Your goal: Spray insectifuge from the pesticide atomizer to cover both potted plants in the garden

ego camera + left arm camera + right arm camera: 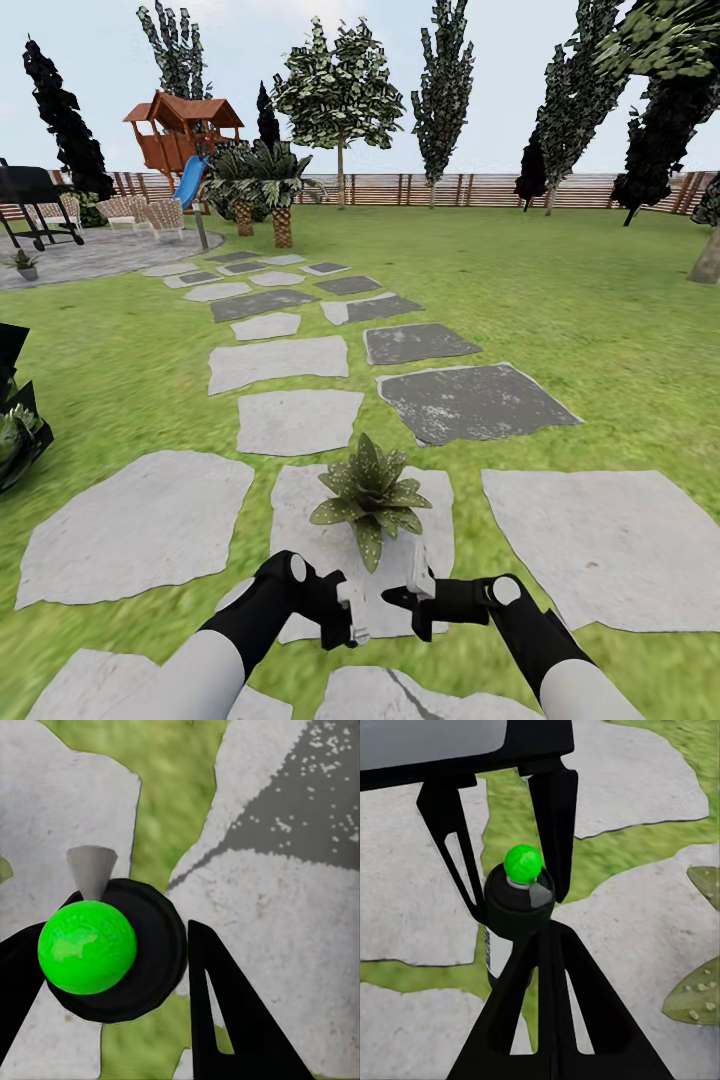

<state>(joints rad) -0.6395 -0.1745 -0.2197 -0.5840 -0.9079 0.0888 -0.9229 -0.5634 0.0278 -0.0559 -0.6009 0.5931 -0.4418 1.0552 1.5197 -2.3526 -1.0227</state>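
Two grippers meet low in the head view, just short of a potted plant [370, 495] that stands on a pale stepping stone [300, 420]. Nothing lies between the grippers and its leaves.

- Left gripper [345, 610]: fingers closed round the pesticide atomizer [142, 945]. From above, the bottle shows as a dark round body with a bright green ball on top and a small grey cone at its edge. One finger [225, 1020] lies against its side.
- Right gripper [547, 934]: fingers drawn together with nothing between them, tip up against the atomizer's dark body.
- Insectifuge [694, 994]: none to be seen; the whitish specks dotted over the plant's broad leaves are its own markings, clear in the right wrist view.
- Surroundings: lawn [560, 300] crossed by grey stones, some darker [470, 400]. A dark shrub [15, 420] sits at the left edge, well off the path.
- Far left: round paved patio [100, 255] with a black grill [35, 200], chairs [140, 212] and a second small potted plant [22, 263].
- Behind: red-brown playhouse [180, 135] with a blue slide [190, 180], two palms [265, 190], a slatted fence [450, 188], tall dark trees [445, 90].
- Labels: no writing can be read on the bottle or elsewhere.
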